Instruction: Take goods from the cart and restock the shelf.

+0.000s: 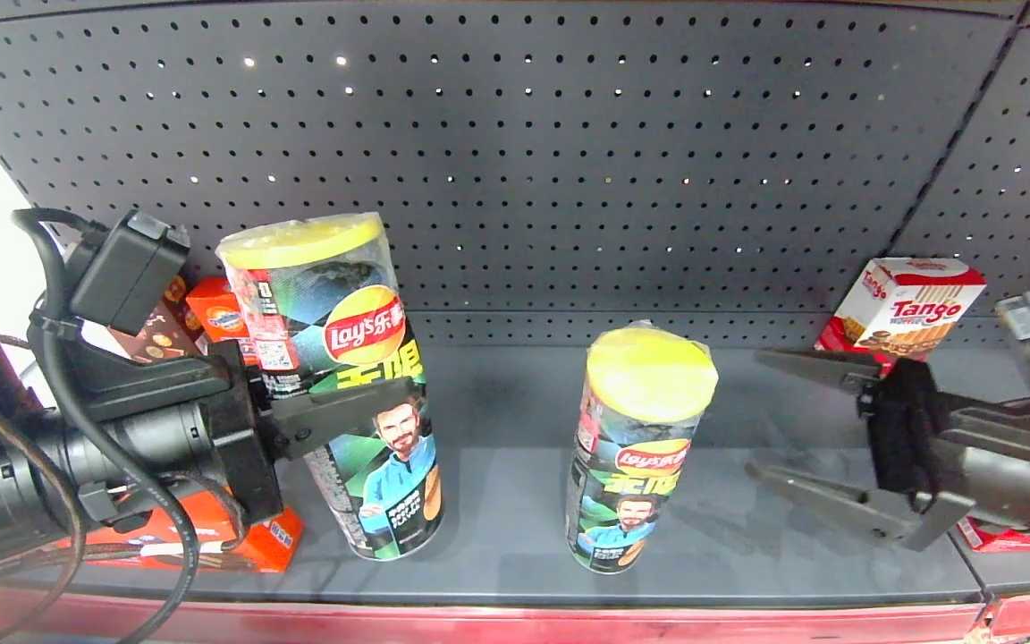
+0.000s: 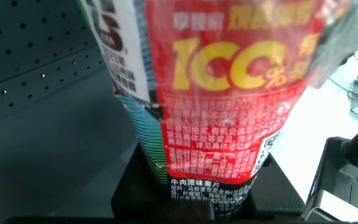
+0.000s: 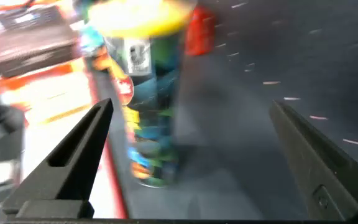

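While the left claw [image 1: 363, 402] is clamped around the middle of the tall chip can [image 1: 336, 295], that can stands at the left of the shelf [image 1: 515, 546]. Its yellow lid is up, it leans a touch, and its base is down at the deck. From the left wrist, its red label [image 2: 222, 93] sits right up close in the grip. Over to the middle now: the second chip can [image 1: 640, 447] stands upright on its own, nothing touching it. The right claw [image 1: 752, 411] hangs just to its right, spread wide and holding nothing, and its fingers [image 3: 73, 155] frame that can from the wrist camera. An orange box [image 1: 247, 546] lies under the left arm. A wafer box [image 1: 908, 309] leans by the pegboard [image 1: 569, 179], far right.
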{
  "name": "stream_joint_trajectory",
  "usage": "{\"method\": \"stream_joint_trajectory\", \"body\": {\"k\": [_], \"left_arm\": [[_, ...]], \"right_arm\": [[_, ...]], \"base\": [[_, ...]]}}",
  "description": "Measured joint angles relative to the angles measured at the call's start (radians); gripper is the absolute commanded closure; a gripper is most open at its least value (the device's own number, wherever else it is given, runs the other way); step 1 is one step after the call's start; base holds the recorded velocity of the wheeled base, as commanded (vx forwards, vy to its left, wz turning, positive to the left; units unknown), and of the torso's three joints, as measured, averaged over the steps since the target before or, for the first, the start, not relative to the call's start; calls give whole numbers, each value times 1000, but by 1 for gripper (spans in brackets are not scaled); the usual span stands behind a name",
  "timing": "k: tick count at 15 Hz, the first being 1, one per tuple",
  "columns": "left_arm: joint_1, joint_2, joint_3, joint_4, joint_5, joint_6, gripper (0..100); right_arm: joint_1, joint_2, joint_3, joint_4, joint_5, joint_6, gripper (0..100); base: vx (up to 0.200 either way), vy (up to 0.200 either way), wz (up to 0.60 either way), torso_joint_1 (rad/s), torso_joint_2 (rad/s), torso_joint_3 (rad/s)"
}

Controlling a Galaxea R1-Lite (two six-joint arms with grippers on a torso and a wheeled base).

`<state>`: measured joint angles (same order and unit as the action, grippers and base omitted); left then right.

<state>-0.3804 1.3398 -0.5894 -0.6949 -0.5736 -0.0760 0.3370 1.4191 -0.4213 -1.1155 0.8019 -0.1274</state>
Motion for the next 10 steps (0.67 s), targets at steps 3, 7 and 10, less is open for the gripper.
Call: {"method": "stream_joint_trajectory", "body": {"k": [3, 7, 10], "left_arm": [[1, -16, 0, 2, 1, 0, 100], [0, -31, 4, 2, 1, 2, 100], [0, -58, 31, 2, 1, 3, 100]], "right_arm": [[-189, -169, 20, 58, 5, 63, 0], [-341, -439, 119, 204, -3, 94, 0], [-400, -644, 228, 376, -6, 99, 0]], "base": [[0, 0, 0, 0, 0, 0], [0, 0, 0, 0, 0, 0], [0, 0, 0, 0, 0, 0]]}}
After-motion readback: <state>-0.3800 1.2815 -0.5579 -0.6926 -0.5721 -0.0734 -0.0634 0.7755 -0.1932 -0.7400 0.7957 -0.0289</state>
